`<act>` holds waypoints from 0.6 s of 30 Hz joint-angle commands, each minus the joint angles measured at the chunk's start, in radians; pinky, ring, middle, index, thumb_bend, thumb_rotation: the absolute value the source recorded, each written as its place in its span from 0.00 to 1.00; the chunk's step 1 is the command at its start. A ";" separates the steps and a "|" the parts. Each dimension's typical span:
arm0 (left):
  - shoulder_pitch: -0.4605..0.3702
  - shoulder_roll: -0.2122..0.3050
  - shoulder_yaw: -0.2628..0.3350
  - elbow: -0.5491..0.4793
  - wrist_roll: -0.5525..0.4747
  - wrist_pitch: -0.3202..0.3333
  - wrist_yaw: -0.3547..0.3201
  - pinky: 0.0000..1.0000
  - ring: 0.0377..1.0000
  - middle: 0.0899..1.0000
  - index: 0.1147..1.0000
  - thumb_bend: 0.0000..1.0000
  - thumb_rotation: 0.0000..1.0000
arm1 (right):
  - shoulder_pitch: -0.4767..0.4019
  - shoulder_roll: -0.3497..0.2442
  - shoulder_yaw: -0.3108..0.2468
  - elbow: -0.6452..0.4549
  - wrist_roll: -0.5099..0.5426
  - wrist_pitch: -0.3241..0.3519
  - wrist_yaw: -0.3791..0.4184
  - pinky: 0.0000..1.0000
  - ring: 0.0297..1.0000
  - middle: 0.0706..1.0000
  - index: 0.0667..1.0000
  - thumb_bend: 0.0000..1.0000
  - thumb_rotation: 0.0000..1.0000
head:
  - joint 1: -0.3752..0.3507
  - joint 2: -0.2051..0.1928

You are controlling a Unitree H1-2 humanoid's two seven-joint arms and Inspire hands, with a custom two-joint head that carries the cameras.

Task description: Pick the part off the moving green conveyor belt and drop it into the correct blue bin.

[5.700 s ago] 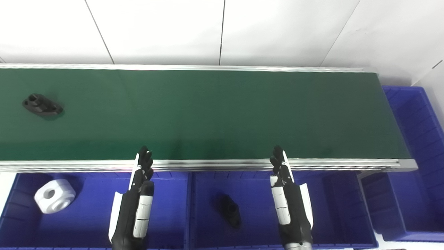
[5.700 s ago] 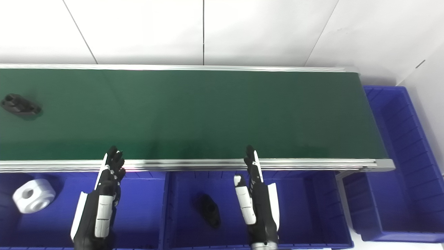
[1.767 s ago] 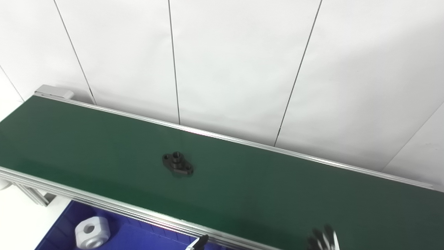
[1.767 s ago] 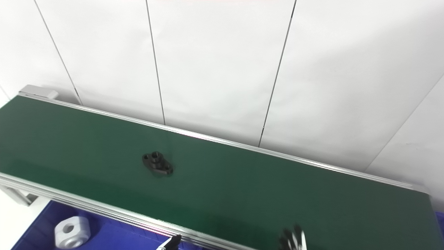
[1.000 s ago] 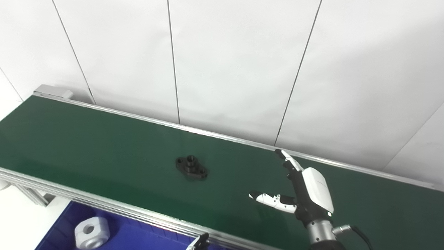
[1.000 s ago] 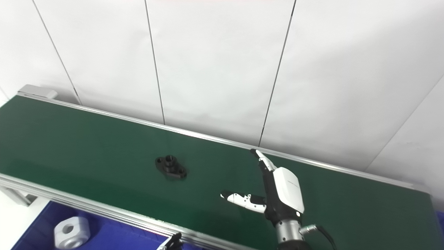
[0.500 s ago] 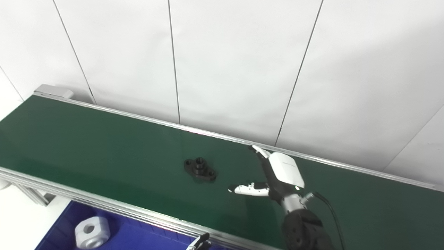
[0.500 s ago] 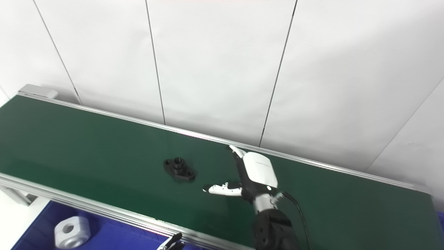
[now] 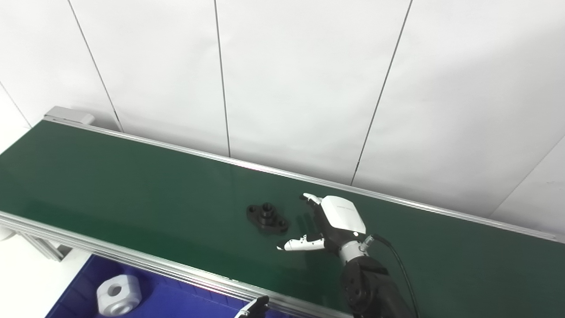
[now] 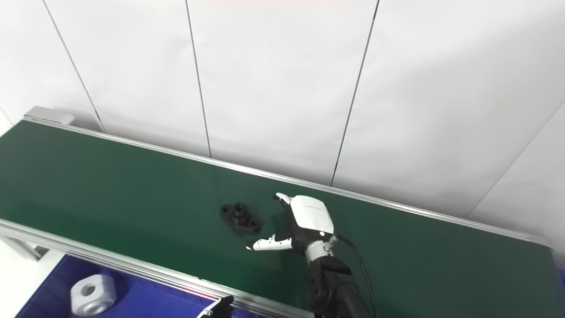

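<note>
A black flanged part (image 9: 267, 217) with a raised centre collar lies flat on the green conveyor belt (image 9: 132, 190). My right hand (image 9: 329, 221) reaches over the belt just to the right of the part. It is open, with the thumb (image 9: 295, 244) spread low toward the near side and the fingers (image 9: 311, 199) toward the far side. It holds nothing, and a small gap separates it from the part (image 10: 240, 217). Only a dark tip of my left hand (image 9: 256, 307) shows at the bottom edge, below the belt's near rail.
A blue bin (image 9: 150, 302) below the belt's near rail holds a white block with a centre hole (image 9: 115, 289). A white panelled wall (image 9: 287, 79) stands right behind the belt. The belt's left end (image 9: 66, 115) is in view.
The part has ridden rightward on the belt. My right hand has swung left and lower over the belt, narrowing the gap to the part.
</note>
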 commanded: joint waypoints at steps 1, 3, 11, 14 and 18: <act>0.059 -0.177 -0.179 -0.032 0.037 -0.034 0.028 0.75 0.84 0.85 0.84 0.55 0.87 | -0.071 0.031 0.011 0.021 -0.005 0.012 -0.042 0.58 0.72 0.83 0.87 0.97 0.61 | 0.009 0.005; 0.060 -0.180 -0.181 -0.030 0.046 -0.037 0.033 0.73 0.83 0.85 0.84 0.55 0.87 | -0.074 0.031 0.015 0.032 -0.001 0.010 -0.051 0.57 0.71 0.83 0.86 0.97 0.62 | 0.012 0.006; 0.059 -0.185 -0.195 -0.023 0.071 -0.049 0.045 0.68 0.81 0.84 0.84 0.50 0.86 | -0.095 0.059 0.026 0.084 0.021 0.015 -0.064 0.56 0.69 0.82 0.85 0.96 0.59 | 0.034 0.018; 0.061 -0.187 -0.202 -0.017 0.080 -0.056 0.055 0.67 0.80 0.83 0.83 0.51 0.88 | -0.092 0.068 0.021 0.089 0.038 0.012 -0.073 0.53 0.67 0.81 0.84 0.96 0.58 | 0.039 0.021; 0.065 -0.193 -0.212 -0.007 0.058 -0.080 0.061 0.67 0.79 0.82 0.82 0.47 0.86 | -0.088 0.088 0.030 0.094 0.033 0.025 -0.088 0.44 0.59 0.75 0.83 0.95 0.58 | 0.044 0.031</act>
